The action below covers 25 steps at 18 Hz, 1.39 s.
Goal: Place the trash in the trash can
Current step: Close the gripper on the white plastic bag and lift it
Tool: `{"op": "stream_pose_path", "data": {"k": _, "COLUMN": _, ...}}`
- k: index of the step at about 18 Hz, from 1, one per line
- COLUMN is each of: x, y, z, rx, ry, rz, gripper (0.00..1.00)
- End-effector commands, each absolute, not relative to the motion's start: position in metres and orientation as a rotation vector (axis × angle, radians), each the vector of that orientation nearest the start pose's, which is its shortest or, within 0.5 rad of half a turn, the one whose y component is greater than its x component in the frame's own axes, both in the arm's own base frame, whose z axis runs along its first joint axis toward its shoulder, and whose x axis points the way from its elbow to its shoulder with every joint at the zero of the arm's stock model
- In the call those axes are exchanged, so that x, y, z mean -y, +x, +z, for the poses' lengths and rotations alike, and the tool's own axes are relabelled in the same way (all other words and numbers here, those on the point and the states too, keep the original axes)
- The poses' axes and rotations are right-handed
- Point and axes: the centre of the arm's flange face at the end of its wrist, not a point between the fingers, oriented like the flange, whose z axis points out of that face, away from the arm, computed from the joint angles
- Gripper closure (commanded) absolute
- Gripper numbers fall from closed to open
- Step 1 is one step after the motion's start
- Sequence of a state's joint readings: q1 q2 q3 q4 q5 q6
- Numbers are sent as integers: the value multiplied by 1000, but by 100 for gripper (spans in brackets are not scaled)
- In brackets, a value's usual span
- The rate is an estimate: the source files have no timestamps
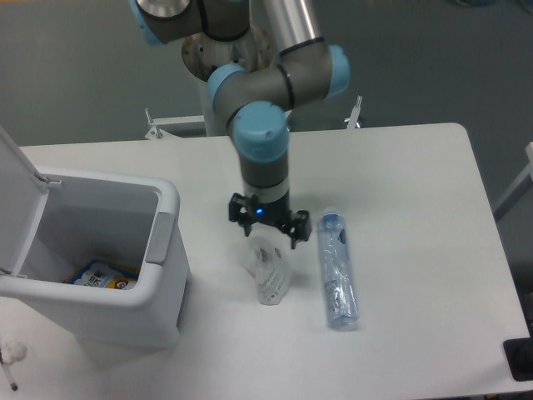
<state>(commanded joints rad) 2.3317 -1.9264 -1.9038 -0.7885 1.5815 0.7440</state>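
The crumpled whitish plastic wrapper (269, 276) lies on the white table near the middle. The clear crushed bottle (336, 270) with a blue cap lies lengthwise to its right. My gripper (268, 236) hangs open right above the wrapper's far end, its fingers spread to either side, holding nothing. The white trash can (163, 251) stands at the left with its lid (15, 178) swung open.
A colourful packet (102, 276) lies on the bin's floor. A small white object (12, 353) sits at the table's front left corner. A black object (520, 358) is at the front right edge. The arm's base (229, 92) stands behind the table.
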Motion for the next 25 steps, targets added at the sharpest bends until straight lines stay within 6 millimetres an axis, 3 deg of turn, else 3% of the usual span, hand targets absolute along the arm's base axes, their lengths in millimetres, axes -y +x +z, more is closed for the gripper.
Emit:
{"op": "stream_pose_path", "data": {"k": 3, "x": -505, "y": -300, "z": 223, "rx": 104, "ry": -3063, "rz": 124, "gripper": 100}}
{"op": "stream_pose_path", "data": {"k": 9, "x": -486, "y": -343, "z": 244, "rx": 228, "ry": -3022, "rz": 165, "gripper": 100}}
{"op": "stream_pose_path", "data": {"k": 13, "x": -476, "y": -371, "z": 289, "rx": 288, "ry": -2897, "rz": 162, "gripper": 100}}
{"op": "stream_pose_path", "data": {"k": 15, "x": -471, "y": -378, "z": 326, "rx": 306, "ry": -2788, "rz": 138, "gripper": 100}}
{"op": "stream_pose_path", "data": {"k": 20, "x": -471, "y": -370, "z": 419, "rx": 341, "ry": -2566, "rz": 133, "gripper": 100}}
{"op": "stream_pose_path", "data": {"k": 25, "x": -463, "y": -329, "z": 489, "rx": 379, "ry": -2418, "rz": 109, "gripper": 100}}
